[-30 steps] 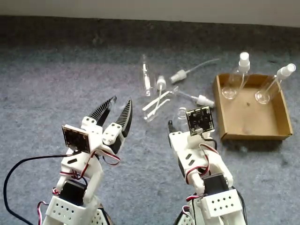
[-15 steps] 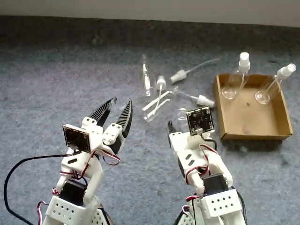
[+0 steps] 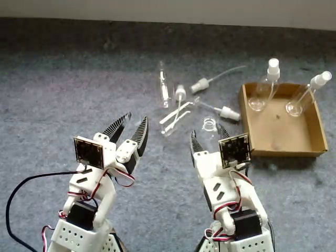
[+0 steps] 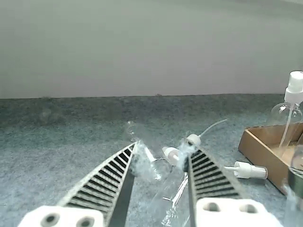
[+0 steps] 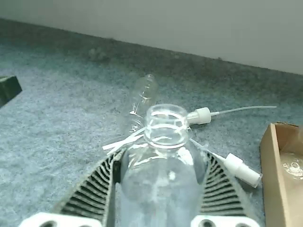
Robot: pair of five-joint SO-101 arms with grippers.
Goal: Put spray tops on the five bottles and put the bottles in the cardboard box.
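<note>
My right gripper (image 3: 209,135) is shut on a clear bottle (image 5: 163,161) with no top, its open neck (image 3: 209,124) pointing up just left of the cardboard box (image 3: 283,152). Two bottles with white spray tops (image 3: 265,86) (image 3: 307,94) stand in the box. My left gripper (image 3: 135,118) is open and holds nothing, a little short of the loose pile. There two bare bottles lie on the carpet, with a loose spray top across one. Two loose spray tops (image 3: 200,84) (image 3: 228,112) with long tubes lie between the pile and the box.
The grey carpet (image 3: 63,89) is open on the left and in front of the arms. A pale wall (image 3: 168,8) runs along the far edge. The box's near wall (image 5: 277,175) stands close on the side of my right gripper.
My right arm has shifted slightly right and tipped back, so the held bottle's neck now shows beyond its wrist camera. The left arm has barely moved.
</note>
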